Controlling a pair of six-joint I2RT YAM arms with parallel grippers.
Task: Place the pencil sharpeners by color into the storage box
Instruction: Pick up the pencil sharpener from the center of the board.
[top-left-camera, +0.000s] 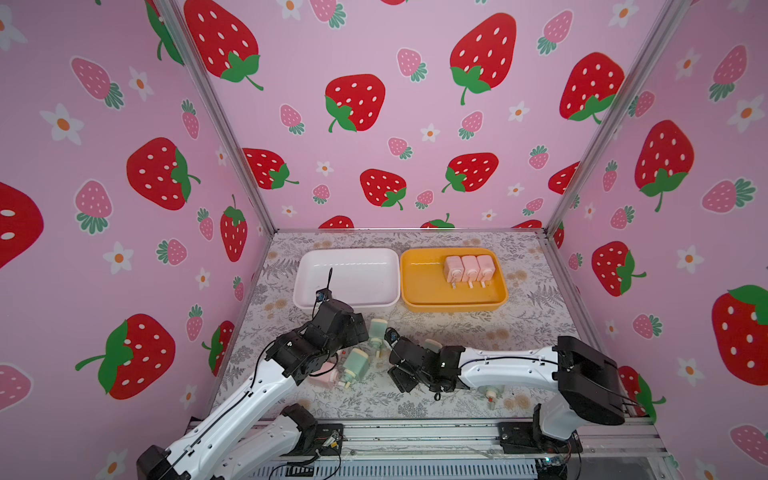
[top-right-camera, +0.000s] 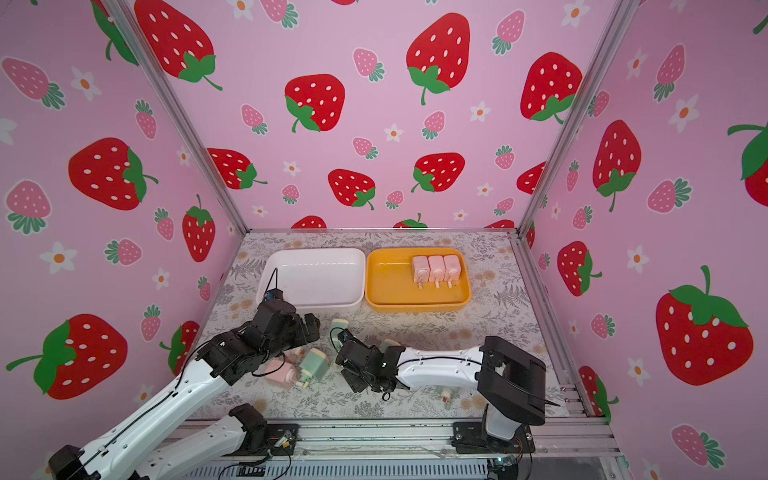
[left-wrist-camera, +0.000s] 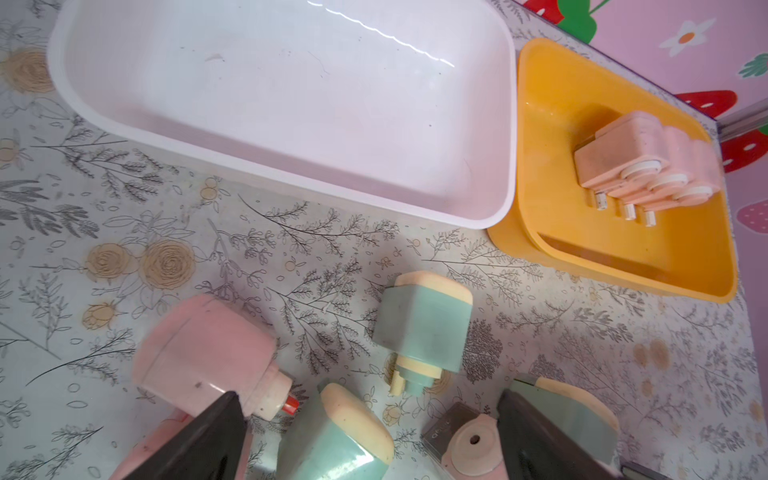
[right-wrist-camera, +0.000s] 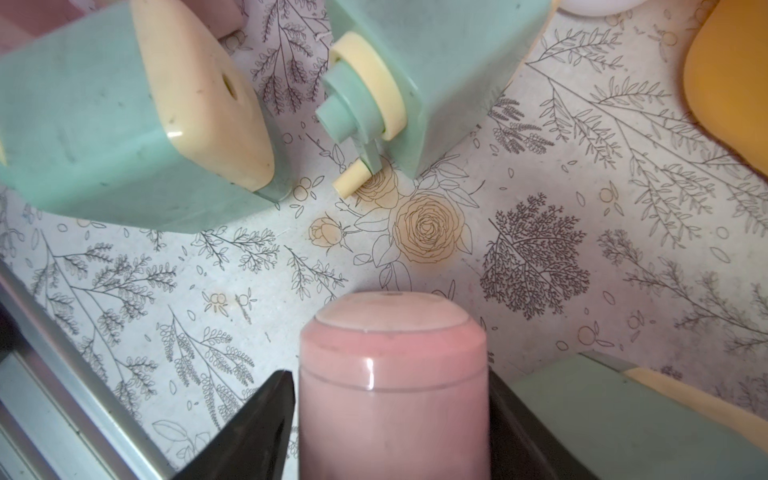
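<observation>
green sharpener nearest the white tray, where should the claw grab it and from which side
Take the green sharpener by its boxy mint body, from straight above, pinching the two long flat sides. It lies flat with nothing touching either side; the crank end is thin and round, probably a poor hold.

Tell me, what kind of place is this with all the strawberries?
Probably a robot practice booth, not a real room. Strawberry-print walls on metal posts box in a small table, a left arm and right arm sit on a rail, and pink sharpeners lie in an orange tray.
</observation>
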